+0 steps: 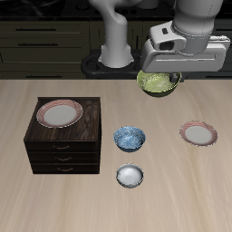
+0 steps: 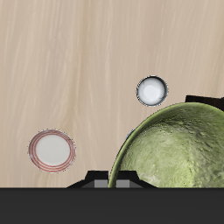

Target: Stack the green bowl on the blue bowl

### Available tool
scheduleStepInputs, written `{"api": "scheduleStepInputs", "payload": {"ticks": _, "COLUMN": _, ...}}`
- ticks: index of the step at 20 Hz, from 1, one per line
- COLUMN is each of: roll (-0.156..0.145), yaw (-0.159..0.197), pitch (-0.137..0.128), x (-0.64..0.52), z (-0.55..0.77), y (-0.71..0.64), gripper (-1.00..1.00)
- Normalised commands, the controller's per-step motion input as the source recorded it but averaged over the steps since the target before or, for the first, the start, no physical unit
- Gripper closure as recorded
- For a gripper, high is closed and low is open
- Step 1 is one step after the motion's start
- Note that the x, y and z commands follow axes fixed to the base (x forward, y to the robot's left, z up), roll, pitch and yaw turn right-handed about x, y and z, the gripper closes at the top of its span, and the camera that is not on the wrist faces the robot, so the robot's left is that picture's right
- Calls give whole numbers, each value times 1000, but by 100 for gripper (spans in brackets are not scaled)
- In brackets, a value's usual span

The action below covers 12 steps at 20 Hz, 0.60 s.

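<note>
Your tool (image 1: 161,78) seems clamped on the green bowl (image 1: 158,84), holding it above the counter (image 1: 181,181), toward the back. The blue bowl (image 1: 129,138) sits nearer the front, beside the white-grey bowl (image 1: 130,175).

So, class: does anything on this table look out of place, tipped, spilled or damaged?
Nothing stands out. The green bowl hangs lifted in the pincer; the blue bowl, white bowl and both plates sit upright and unspilled.

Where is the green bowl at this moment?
In the exterior view the green bowl hangs under the gripper near the table's back, behind the blue bowl.
</note>
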Motion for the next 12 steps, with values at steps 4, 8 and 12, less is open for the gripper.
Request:
{"api": "scheduleStepInputs", "payload": {"ticks": 4, "roll": 17, "yaw": -12, "pitch": -64, "x": -195, "z": 28, "y": -402, "gripper": 100}}
{"api": "scheduleStepInputs", "payload": {"ticks": 8, "roll": -32, "yaw": -7, "pitch": -21, "x": -141, "z": -35, "y": -434, "gripper": 100}}
{"api": "scheduleStepInputs", "payload": {"ticks": 12, "roll": -14, "yaw": 3, "pitch": -32, "x": -195, "z": 13, "y": -282, "gripper": 100}}
